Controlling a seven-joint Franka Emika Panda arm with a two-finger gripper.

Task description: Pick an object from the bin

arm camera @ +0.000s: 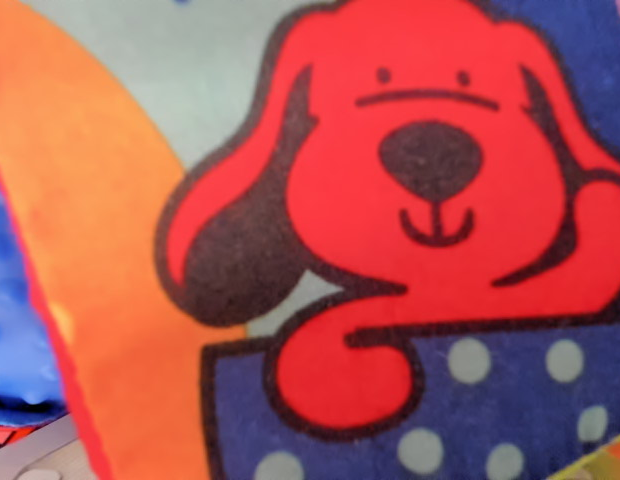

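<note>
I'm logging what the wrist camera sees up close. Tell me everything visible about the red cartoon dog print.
The red cartoon dog print fills most of the wrist view. It is flat, on what looks like soft fabric, outlined in black: dot eyes, a brow line, black oval nose, small smile, drooping ears with black inner sides. One paw curls over a navy panel with pale polka dots. A grey background lies behind the head, and an orange band curves along the view's left. The gripper is not in view.

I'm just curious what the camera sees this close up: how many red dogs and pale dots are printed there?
Red dog: 1
Pale dots on the dark blue patch: 6, some cut off by the bottom edge
Total: 7
</note>
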